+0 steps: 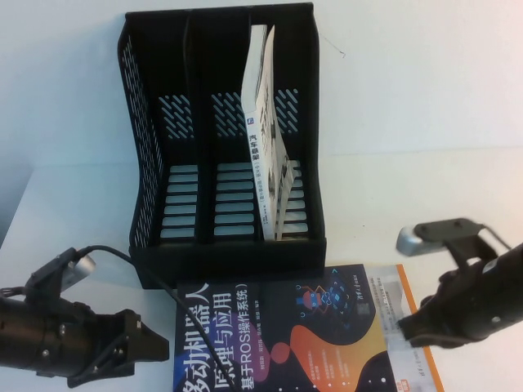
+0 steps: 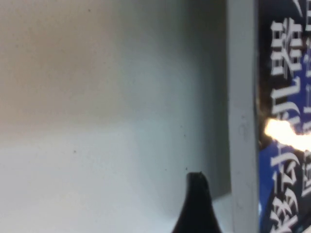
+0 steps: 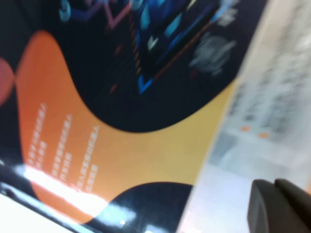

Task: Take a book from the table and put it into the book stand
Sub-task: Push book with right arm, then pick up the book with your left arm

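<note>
Both end effectors, left (image 1: pixel 151 345) and right (image 1: pixel 409 327), flank book (image 1: pixel 278 343) on table (image 1: pixel 409 122).

Two matte black arms, left end effector (image 1: pixel 151 347), right end effector (image 1: pixel 409 327), silver-grey wrist cameras, black cable

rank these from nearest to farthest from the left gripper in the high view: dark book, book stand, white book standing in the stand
From the left gripper, low on the table's left:
1. Dark book, flat on the table just to its right.
2. Book stand, behind it.
3. White book, upright in the stand's right compartment.

The right gripper sits over the dark book's right edge.
</note>
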